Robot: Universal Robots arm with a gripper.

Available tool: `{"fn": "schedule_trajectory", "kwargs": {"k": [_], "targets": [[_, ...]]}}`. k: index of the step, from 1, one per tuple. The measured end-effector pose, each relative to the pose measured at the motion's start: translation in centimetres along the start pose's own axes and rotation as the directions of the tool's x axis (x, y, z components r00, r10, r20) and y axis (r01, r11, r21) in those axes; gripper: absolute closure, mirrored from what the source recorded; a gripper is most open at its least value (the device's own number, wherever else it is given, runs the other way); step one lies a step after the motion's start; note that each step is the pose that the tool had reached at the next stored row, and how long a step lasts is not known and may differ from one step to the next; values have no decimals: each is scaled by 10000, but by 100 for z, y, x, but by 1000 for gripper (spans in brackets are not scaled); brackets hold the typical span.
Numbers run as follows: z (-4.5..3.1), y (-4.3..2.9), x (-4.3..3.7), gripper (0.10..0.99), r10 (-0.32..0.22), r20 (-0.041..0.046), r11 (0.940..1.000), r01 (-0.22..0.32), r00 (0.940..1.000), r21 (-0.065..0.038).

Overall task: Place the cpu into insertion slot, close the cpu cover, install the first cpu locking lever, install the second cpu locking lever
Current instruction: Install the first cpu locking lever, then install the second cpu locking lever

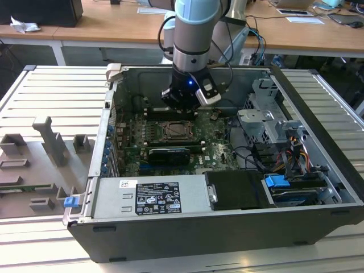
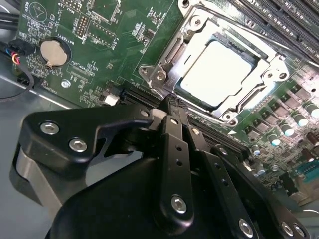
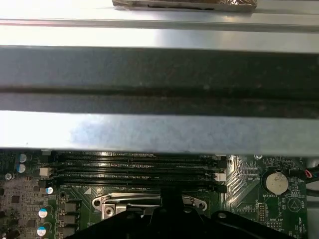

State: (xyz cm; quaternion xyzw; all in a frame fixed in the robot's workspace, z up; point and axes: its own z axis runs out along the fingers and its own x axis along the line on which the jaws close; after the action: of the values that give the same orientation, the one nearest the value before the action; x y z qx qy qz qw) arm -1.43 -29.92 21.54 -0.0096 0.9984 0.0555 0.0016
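Since the small flat square cpu with its pale silvery metal face (image 2: 217,72) already lies inside the square dark insertion slot with a metal rim (image 1: 173,131), and the thin silvery cpu cover with a cut-out centre (image 2: 197,30) seems to lie flat around it, I judge that the first two steps are done and the work now stands at the locking levers. Whether any lever is already hooked down, I cannot tell. In the second wrist view the black gripper (image 2: 173,107) has its two fingers pressed together with nothing between them, and the joined tip is just beside the near corner of the socket frame; if it touches the frame is not clear. In the exterior view the grey and blue arm (image 1: 193,34) reaches down into the open dark computer case (image 1: 318,170), above the green motherboard (image 2: 94,30). Work on a lever, in my judgement, calls for the narrow tip to meet a thin part exactly and push it without sliding onto the chip. Near the socket there are obstacles: the long black memory slots (image 3: 134,167) along one side, a row of small round capacitors (image 2: 279,134), a round silver coin battery (image 2: 53,52), and the black graphics card (image 1: 168,154) close by.
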Motion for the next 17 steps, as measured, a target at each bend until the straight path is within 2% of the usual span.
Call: {"fn": "schedule_trajectory", "kwargs": {"k": [15,17], "targets": [[-10,-76,2,980,0,0,10000,0,10000,1],[-53,-72,1,980,1,0,10000,-1,10000,1]]}}
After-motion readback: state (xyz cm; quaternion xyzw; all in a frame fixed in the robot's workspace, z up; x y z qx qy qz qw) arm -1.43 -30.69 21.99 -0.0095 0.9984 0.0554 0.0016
